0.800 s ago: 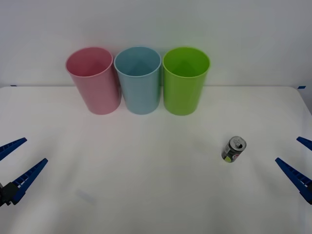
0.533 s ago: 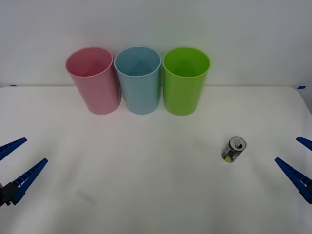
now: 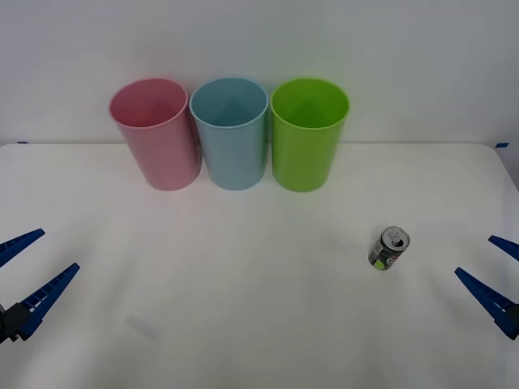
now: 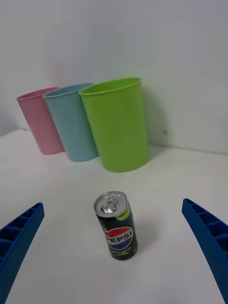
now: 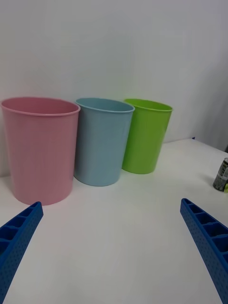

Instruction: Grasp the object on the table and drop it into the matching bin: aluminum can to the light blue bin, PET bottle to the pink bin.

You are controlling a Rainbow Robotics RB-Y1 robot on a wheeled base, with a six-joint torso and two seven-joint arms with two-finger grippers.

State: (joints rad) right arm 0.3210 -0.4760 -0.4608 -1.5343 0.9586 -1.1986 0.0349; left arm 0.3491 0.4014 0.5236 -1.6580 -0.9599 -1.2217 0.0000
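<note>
A small dark aluminum can (image 3: 389, 249) with a silver top and pull tab stands upright on the white table (image 3: 243, 308), right of centre; the right wrist view shows the can (image 4: 117, 224) straight ahead between the fingers. My right gripper (image 3: 496, 274) hangs open at the right edge, a short way right of the can. My left gripper (image 3: 31, 267) is open at the left edge, far from the can. At the back stand the pink bin (image 3: 155, 133) and the light blue bin (image 3: 231, 132), side by side and upright.
A lime green bin (image 3: 307, 133) stands right of the light blue one, touching or nearly so. The wall rises just behind the bins. The left wrist view has the three bins (image 5: 102, 141) ahead and the can (image 5: 221, 175) at its edge.
My right gripper has shifted slightly inward and down. The can, the bins and the left gripper have not moved.
</note>
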